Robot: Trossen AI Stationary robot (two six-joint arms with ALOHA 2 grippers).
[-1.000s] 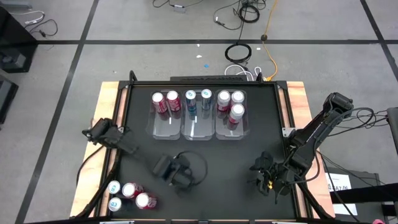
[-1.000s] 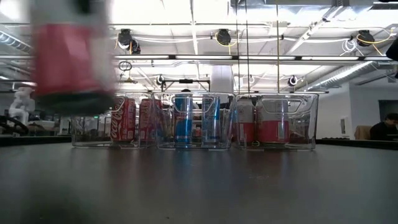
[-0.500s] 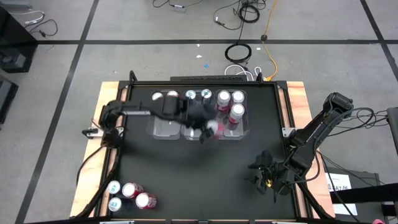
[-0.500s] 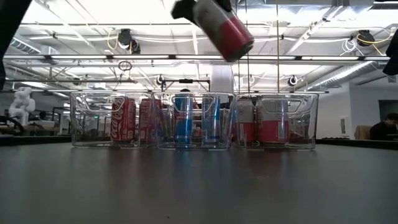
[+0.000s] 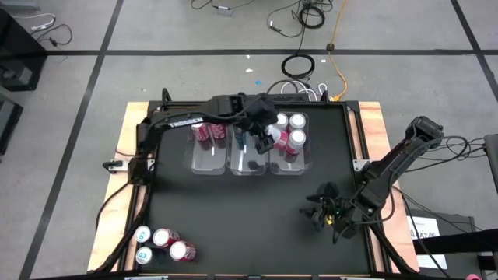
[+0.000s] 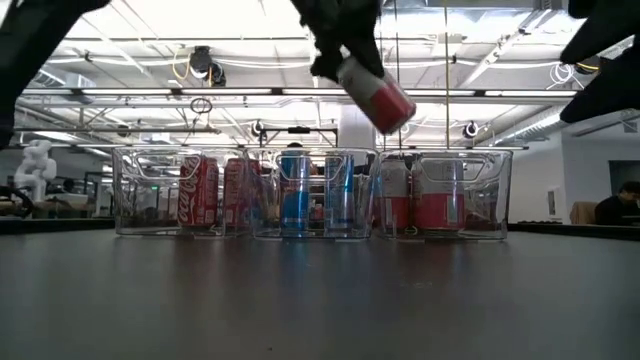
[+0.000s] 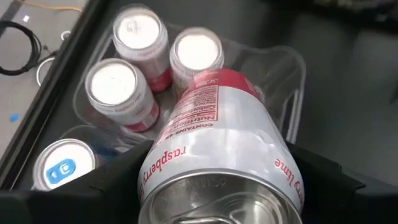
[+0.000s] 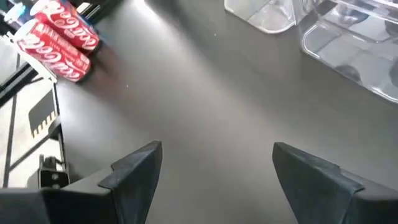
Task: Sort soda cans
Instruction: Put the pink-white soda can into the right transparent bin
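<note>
A white and pink soda can [image 7: 217, 143] hangs tilted in my left gripper [image 5: 261, 138], above the clear right bin [image 5: 305, 159], which holds three pink cans [image 7: 140, 37]. In the low view this can [image 6: 376, 94] is well above the bins' rims. The middle bin [image 5: 243, 162] holds blue cans [image 6: 294, 192] and the left bin [image 5: 204, 162] red ones [image 6: 198, 190]. Several loose cans [image 5: 163, 243] stand at the near left corner. My right gripper [image 5: 317, 213] hovers open over bare table at the near right. My left gripper pinches the can's round side wall [image 7: 155, 168] between its two fingers [image 7: 106, 180], near the end with the silver top. The fingers slant down from the table's left and lie across the can. It is lifted clear and tilted, its bottom end [image 6: 395, 112] lowest.
The three clear bins stand in a row at the table's far middle. Two red cola cans [image 8: 59, 40] show far off in the right wrist view. The black tabletop [image 5: 233, 210] is bare between the bins and the near edge. Cables lie on the floor beyond the table.
My left gripper has swung with the can from the near left of the table up and toward the far edge, then right along the bins to above the right bin. Its wrist has rolled, and the can has tipped. My right gripper has turned a little in place.
</note>
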